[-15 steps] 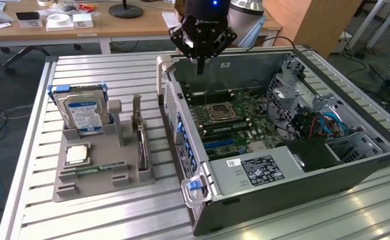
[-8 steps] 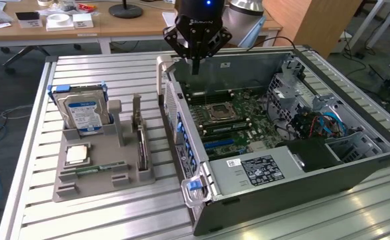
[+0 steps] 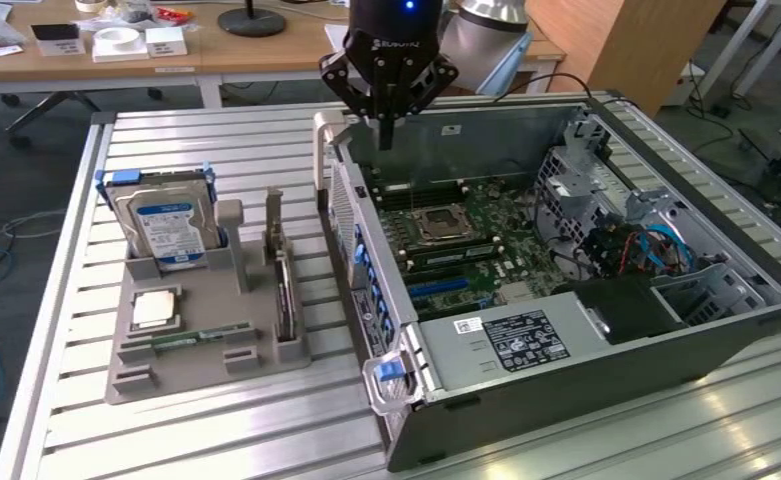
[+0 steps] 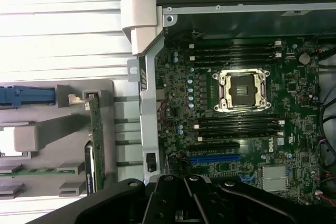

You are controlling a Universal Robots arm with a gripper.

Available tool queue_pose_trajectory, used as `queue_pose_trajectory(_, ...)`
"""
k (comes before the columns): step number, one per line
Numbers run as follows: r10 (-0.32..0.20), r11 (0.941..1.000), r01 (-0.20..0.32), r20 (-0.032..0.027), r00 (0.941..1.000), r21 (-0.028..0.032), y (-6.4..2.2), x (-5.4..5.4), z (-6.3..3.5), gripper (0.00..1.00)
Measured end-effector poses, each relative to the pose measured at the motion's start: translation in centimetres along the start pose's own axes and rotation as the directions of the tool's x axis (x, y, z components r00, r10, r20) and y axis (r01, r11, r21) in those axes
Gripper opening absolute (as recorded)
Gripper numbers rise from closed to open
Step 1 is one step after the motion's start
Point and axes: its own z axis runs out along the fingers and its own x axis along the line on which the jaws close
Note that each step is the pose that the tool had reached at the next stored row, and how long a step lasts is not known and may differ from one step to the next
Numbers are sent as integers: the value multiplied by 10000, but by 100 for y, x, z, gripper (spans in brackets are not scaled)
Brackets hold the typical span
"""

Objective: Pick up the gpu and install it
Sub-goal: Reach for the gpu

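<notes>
The gpu [image 3: 283, 285] stands on its edge in a slot of the grey holder [image 3: 163, 380], to the exterior view's left of the open computer case [image 3: 590, 350]. In the wrist view the gpu [image 4: 95, 135] shows as a thin green and dark strip beside the case wall. My gripper [image 3: 385, 135] hangs shut and empty over the case's far corner, well apart from the gpu. Its black body [image 4: 184, 198] shows in the wrist view over the motherboard [image 4: 236, 119], near the blue expansion slot [image 4: 214, 158].
The holder also carries a silver hard drive with a blue-white label [image 3: 163, 225], a square processor [image 3: 154, 308] and a green RAM stick [image 3: 203, 335]. The case's tall side wall [image 3: 350, 230] stands between holder and motherboard. A wooden desk [image 3: 230, 50] runs behind the table.
</notes>
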Motion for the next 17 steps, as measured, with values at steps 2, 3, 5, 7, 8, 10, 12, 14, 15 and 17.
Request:
queue_pose_trajectory(2, 0, 10000, 0, 0, 10000, 0, -2, 24, 0, 11)
queue_pose_trajectory(3, 1, 10000, -1, 0, 10000, 0, -3, 35, 0, 11)
queue_pose_trajectory(5, 1, 10000, -1, 0, 10000, 0, -4, 57, -1, 11)
queue_pose_trajectory(7, 0, 10000, 0, 0, 10000, 0, -6, 78, -1, 11)
queue_pose_trajectory(8, 0, 10000, 0, 0, 10000, 0, -7, 88, -2, 11)
queue_pose_trajectory(10, 0, 10000, 0, 0, 10000, 0, -8, 108, -2, 11)
queue_pose_trajectory(12, 0, 10000, 0, 0, 10000, 0, -9, 125, -2, 11)
queue_pose_trajectory(14, 0, 10000, 0, 1, 10000, 0, -10, 139, -2, 11)
queue_pose_trajectory(15, 0, 10000, 0, 0, 10000, 0, -11, 144, -3, 11)
queue_pose_trajectory(17, -1, 10000, 1, -1, 10000, 1, -11, 149, -3, 11)
